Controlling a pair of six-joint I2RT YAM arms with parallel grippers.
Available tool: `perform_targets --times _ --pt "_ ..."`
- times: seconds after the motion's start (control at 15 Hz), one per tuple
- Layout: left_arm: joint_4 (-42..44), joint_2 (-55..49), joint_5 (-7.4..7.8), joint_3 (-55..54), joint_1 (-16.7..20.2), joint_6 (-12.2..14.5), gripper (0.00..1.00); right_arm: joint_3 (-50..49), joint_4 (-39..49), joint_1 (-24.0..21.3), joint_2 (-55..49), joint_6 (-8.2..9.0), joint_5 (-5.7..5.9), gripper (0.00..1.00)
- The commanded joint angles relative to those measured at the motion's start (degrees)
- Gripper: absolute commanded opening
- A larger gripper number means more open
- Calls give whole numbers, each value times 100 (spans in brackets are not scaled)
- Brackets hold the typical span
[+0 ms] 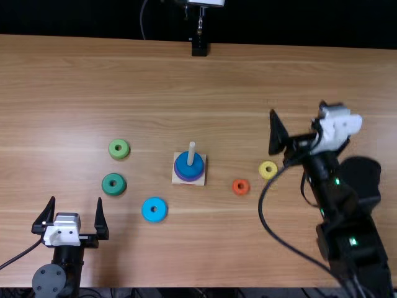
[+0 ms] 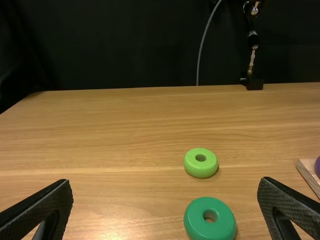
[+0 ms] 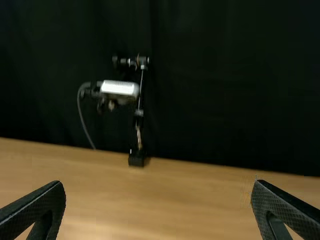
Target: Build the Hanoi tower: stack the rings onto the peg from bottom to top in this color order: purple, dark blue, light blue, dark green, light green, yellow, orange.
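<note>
In the top view, the wooden peg (image 1: 191, 154) rises from a square base with the purple ring (image 1: 178, 176) low and the dark blue ring (image 1: 189, 167) on it. The light blue ring (image 1: 154, 210), dark green ring (image 1: 113, 184), light green ring (image 1: 119, 148), orange ring (image 1: 240, 186) and yellow ring (image 1: 268, 169) lie flat around it. My left gripper (image 1: 77, 210) stands open at the near left, also in its wrist view (image 2: 165, 200). My right gripper (image 1: 298, 117), open, is raised beyond the yellow ring; its wrist view shows it empty (image 3: 157, 200).
A camera stand (image 1: 199, 47) is at the table's far edge. The right arm's cable (image 1: 263, 214) loops past the yellow and orange rings. The wooden table (image 1: 93, 81) extends around the rings.
</note>
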Motion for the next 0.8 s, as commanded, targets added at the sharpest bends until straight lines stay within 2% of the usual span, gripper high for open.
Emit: perform_targets --times 0.0,0.13,0.33,0.53,0.73 --pt "-195 -69 -35 -89 38 15 100 -565 59 -238 -928 8 19 100" --pt "-205 -69 -35 -89 38 15 100 -1365 59 -536 -2000 18 -13 100" --pt "-195 -69 -46 -89 38 15 100 -2551 344 -633 -3046 -13 -3 100" --pt "-195 -69 -46 -89 38 15 100 -3562 797 -739 -4391 -24 166 100" --pt "-195 -69 -46 -89 38 15 100 -3913 797 -782 -5296 -24 166 100"
